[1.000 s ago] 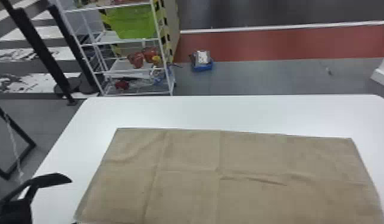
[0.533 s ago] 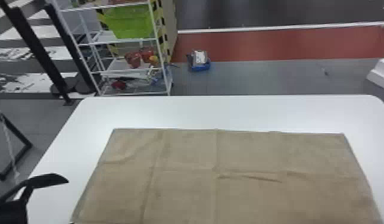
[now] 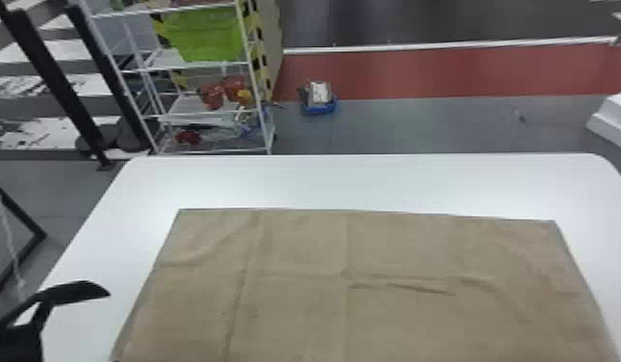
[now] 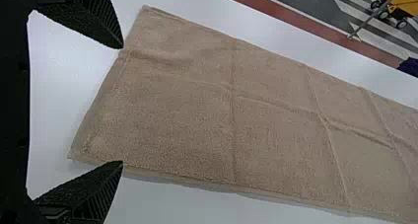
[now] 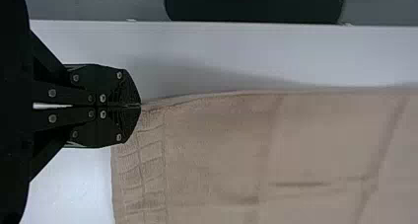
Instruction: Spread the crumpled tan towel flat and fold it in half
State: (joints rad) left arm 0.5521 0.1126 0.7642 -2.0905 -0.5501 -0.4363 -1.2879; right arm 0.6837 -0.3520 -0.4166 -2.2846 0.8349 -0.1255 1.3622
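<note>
The tan towel (image 3: 395, 298) is seen spread nearly flat on the white counter (image 3: 371, 183), marked by crossing creases and a few small raised wrinkles.

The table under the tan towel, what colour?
The round-cornered table is white, clearest in the head view.

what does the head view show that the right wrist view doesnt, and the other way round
Head view: the white wire shelf with a bright green bin, a red floor strip, and a black finger of the left gripper.

Right wrist view: the black right gripper, its two flat fingers shut on the towel's edge.

Both: the tan fabric towel, spread with creases, and the white table under it.
</note>
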